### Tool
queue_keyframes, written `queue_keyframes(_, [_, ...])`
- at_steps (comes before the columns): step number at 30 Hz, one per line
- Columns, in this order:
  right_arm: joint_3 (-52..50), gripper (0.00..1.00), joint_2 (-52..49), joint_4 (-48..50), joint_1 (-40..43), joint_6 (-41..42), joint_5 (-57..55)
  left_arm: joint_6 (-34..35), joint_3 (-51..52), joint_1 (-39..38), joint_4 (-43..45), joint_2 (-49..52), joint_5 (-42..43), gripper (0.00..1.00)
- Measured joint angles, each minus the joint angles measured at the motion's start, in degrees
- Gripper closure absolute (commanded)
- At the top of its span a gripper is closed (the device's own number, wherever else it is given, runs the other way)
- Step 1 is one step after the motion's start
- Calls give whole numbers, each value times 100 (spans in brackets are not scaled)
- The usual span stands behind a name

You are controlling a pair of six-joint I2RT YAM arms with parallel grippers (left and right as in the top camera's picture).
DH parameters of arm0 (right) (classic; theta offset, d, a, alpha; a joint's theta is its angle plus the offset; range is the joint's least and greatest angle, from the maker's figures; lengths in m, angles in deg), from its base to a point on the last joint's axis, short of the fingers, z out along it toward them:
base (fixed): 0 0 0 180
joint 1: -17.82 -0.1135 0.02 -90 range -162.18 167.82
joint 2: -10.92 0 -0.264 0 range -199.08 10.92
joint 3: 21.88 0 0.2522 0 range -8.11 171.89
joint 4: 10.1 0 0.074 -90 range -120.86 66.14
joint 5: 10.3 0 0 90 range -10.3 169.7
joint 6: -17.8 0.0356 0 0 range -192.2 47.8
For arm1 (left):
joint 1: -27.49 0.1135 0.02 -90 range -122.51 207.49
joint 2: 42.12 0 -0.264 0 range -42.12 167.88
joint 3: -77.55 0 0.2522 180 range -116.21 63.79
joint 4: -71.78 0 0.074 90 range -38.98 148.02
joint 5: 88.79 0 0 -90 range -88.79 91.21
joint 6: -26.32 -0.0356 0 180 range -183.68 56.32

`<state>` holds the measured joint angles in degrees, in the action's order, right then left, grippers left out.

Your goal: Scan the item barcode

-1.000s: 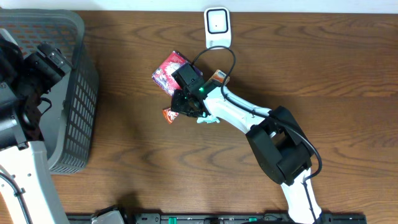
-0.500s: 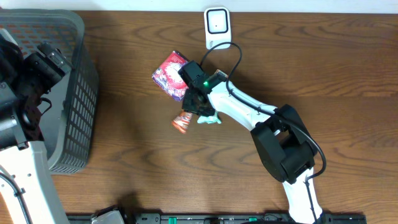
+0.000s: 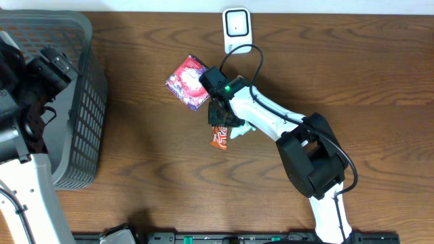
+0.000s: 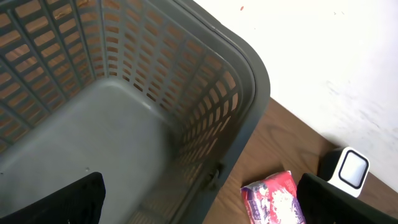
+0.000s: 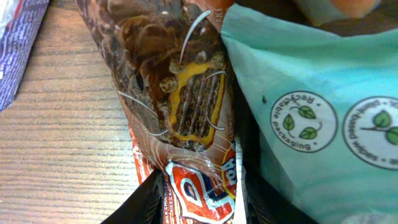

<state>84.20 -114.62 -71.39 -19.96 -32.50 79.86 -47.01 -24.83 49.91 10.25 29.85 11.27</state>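
The item is an orange-and-brown chocolate bar wrapper (image 3: 219, 138), and my right gripper (image 3: 218, 123) is shut on it near the middle of the table. In the right wrist view the bar (image 5: 186, 93) fills the centre. Its near end is pinched between the two black fingers (image 5: 147, 203) of the right gripper (image 5: 205, 200). No barcode shows on the sides I can see. The white scanner (image 3: 237, 28) stands at the far edge, beyond the bar. My left gripper (image 4: 199, 208) hangs open over the grey basket (image 4: 245, 99), holding nothing.
A pink-and-purple packet (image 3: 188, 83) lies just left of the right gripper, also seen as the purple packet (image 5: 15, 37). A teal packet (image 3: 239, 131) lies under the right arm, right beside the bar, seen again as the teal packet (image 5: 311, 112). The grey basket (image 3: 85, 102) fills the left edge.
My right gripper has carried the chocolate bar to the right and slightly toward the front, away from the pink packet. The left arm has stayed still.
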Motion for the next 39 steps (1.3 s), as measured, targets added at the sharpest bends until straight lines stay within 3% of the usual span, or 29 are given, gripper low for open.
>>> queue_keyframes(11, [-39,60,-44,608,-243,-461,245,0,0,0,2,0,2,2])
queue_keyframes(22, [15,60,-83,293,-297,-433,-219,0,0,0,0,0,0,2])
queue_keyframes(24, [55,70,-114,258,-315,-433,-280,0,0,0,2,0,0,2])
queue_keyframes(26, [90,96,-144,201,-328,-409,-352,0,0,0,0,0,2,2])
queue_keyframes(27, [109,99,-153,190,-328,-400,-348,0,0,0,0,0,2,2])
queue_keyframes(39, [540,99,-186,-734,-103,-739,-409,0,0,0,0,0,0,2])
